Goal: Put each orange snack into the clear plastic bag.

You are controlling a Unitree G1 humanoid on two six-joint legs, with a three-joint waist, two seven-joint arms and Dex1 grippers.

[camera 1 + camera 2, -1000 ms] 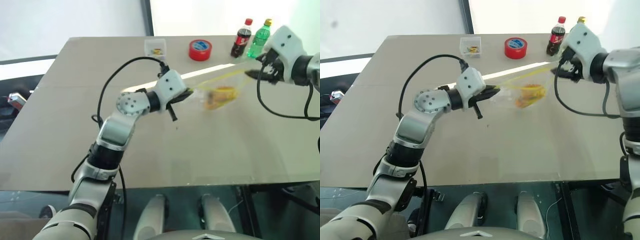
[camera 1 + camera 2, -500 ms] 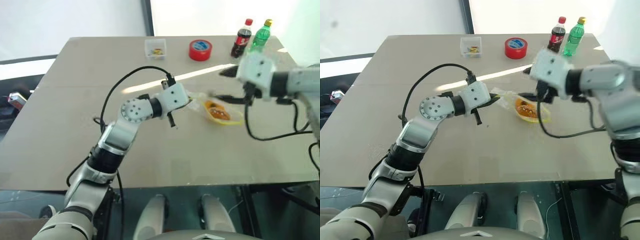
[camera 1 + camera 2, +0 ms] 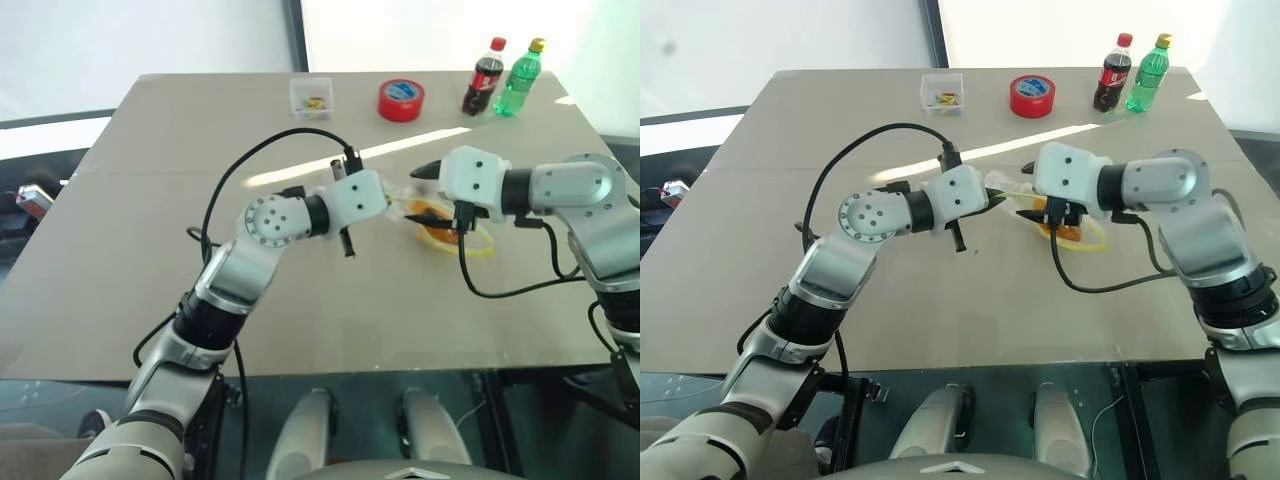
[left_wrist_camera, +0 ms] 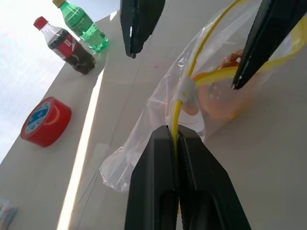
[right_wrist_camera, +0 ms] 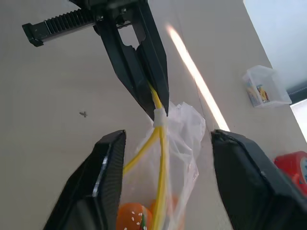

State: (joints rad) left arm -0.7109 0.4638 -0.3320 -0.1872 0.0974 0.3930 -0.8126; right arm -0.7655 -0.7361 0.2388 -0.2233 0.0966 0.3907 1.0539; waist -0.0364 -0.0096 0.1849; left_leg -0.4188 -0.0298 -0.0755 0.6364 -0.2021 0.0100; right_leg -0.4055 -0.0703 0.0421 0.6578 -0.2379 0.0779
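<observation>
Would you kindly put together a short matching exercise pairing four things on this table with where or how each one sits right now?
Things:
1. clear plastic bag
2. orange snacks
3. red tape roll
4. small clear box

States or places:
A. at the far edge, just left of the cola bottle
B. inside the bag
C. at the far edge, left of the tape roll
D. yellow strip pinched in the shut left gripper

Pairs: 1-D, 2-B, 3-A, 4-C

The right gripper straddles the bag with its jaws apart.
</observation>
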